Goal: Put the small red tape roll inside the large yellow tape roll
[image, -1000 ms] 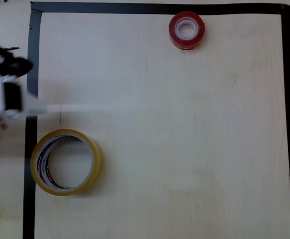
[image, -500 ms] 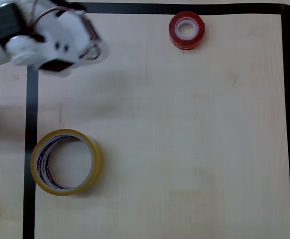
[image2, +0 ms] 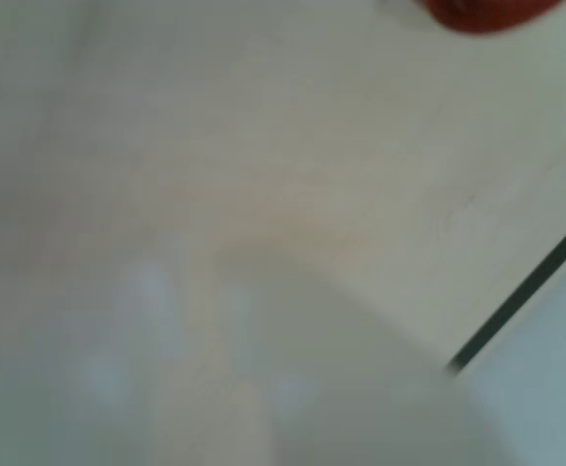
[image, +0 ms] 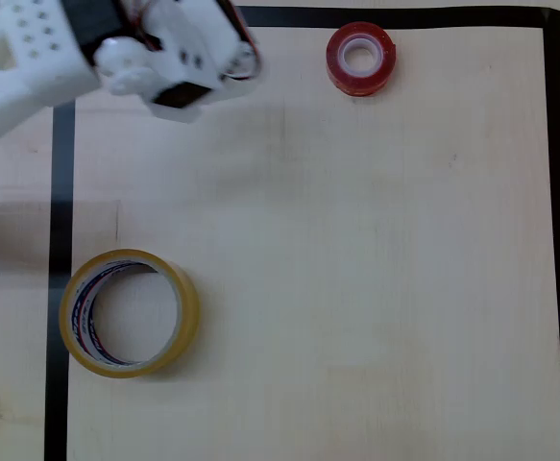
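In the overhead view, one large yellow tape roll (image: 129, 312) is seen lying flat at the lower left of the table (image: 356, 269), its hole opening straight up so that its axis is vertical. It is a wide ring of translucent yellowish-tan tape, and its white inner core carries blue and red print. Its left rim lies over the left run of the black tape border (image: 60, 192), and bare wood is seen through its hole.

The table is a pale, smooth wood-grain surface, framed by flat black strips along the left, top and right.

Farther up, at the upper left, the white plastic arm (image: 30, 62) is seen reaching in from the left edge, with black motor blocks and red wires at the wrist. The gripper (image: 241, 58) is pointed to the right, toward the top border; there is nothing between its jaws, but whether they are spread or pressed together cannot be told, since the fingers are hidden beneath the wrist in this view.

At the far top, right of centre, one small red tape roll (image: 360, 59) lies flat too, hole upward, glossy translucent red around a white core. It rests just below the top border strip, well apart from the yellow roll and apart from the gripper.

In the blurred wrist view, a red shape (image2: 486, 12) is glimpsed at the top edge.
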You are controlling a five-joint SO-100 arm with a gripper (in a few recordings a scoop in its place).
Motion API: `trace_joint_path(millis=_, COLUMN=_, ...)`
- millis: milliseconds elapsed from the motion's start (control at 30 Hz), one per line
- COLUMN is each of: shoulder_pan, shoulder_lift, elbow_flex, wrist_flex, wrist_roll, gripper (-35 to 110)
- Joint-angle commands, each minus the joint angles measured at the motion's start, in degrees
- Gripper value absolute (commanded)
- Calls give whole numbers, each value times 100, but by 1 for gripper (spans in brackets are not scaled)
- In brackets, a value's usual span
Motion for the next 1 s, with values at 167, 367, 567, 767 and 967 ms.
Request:
trace_joint_path(millis=167, shoulder_pan=44, shoulder_lift=-2259, elbow_flex=-3270, wrist_flex=193, wrist_roll=-299, gripper=0)
trace_joint_path(millis=367, shoulder_pan=70, shoulder_lift=-5089, elbow_flex=-8218, wrist_flex=1556, wrist_roll=-773, gripper=0)
trace_joint_path(millis=567, shoulder_pan=-97, shoulder_lift=-4746, elbow_flex=-8174, wrist_flex=1635, wrist_roll=-773, gripper=0)
trace_joint_path(millis=767, shoulder_pan=-229, shoulder_lift=-4509, elbow_flex=-8253, wrist_flex=1397, wrist_roll=-800, gripper=0)
trace_joint_path(millis=967, shoulder_pan=-255, shoulder_lift=-4931, elbow_flex=-8279, wrist_flex=659, wrist_roll=-800, gripper=0)
